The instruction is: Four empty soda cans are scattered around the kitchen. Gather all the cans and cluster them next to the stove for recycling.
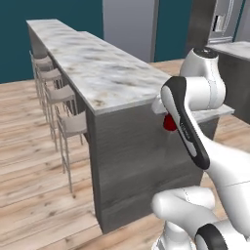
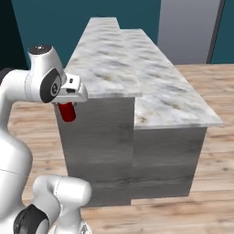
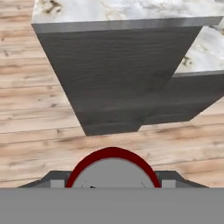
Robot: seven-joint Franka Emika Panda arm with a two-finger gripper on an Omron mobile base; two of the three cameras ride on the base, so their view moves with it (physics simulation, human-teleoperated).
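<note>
Now gripper (image 2: 68, 106) clamps cylindrical red soda can (image 2: 68, 112), silvery top.

The white arm rises from its base, elbow bent high, its hand turned downward. The tool (image 2: 68, 109) hangs below the wrist, its fingers (image 3: 168, 177) clamped on either side of a red soda can (image 2: 68, 112).

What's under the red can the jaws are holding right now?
Under the red soda can, held in the gripper, nothing supports it: it hangs in the air beside the grey island's end wall, above the wood floor. The floor patch straight below is covered by the can.
</note>
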